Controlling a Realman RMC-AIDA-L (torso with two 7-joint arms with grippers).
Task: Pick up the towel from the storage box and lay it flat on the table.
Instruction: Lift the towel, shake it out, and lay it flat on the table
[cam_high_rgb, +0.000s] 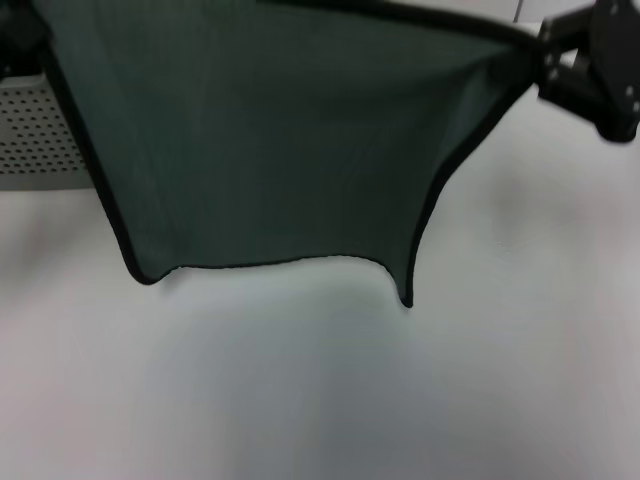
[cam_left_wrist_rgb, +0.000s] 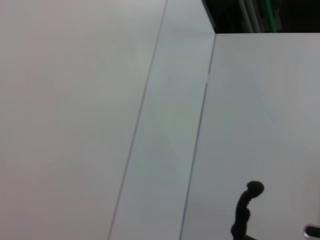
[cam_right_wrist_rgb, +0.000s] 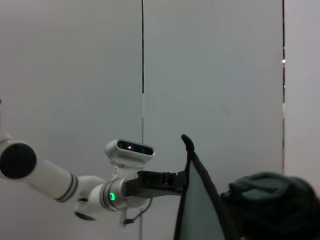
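Both fingers at towel corners

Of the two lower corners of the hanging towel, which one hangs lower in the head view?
The lower corner on the robot's right, under the right gripper, hangs lower and ends in a narrow point. The other corner, nearer the storage box, is rounder and higher.

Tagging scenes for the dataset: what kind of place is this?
Probably a lab or test cell, not a home: a plain white table, bare pale wall panels, and one perforated storage box. Both hands hold a towel spread above the table.
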